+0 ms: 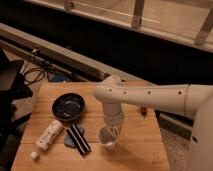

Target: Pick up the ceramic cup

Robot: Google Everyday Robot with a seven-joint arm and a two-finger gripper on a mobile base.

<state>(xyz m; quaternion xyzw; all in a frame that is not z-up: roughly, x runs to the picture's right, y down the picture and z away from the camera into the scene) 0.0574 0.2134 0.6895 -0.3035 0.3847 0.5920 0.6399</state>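
Observation:
The ceramic cup [106,141] is small, white and handleless, and stands upright on the wooden table [140,145] near its front middle. My gripper [111,131] hangs straight down from the white arm [150,97] and is right at the cup's rim, covering the cup's far side. The cup still rests on the table.
A dark shallow bowl [68,107] sits to the left of the cup. A white tube with a cap [48,136] lies at the front left. A dark striped flat object [76,138] lies between the tube and the cup. Cables [35,75] lie behind the table on the left.

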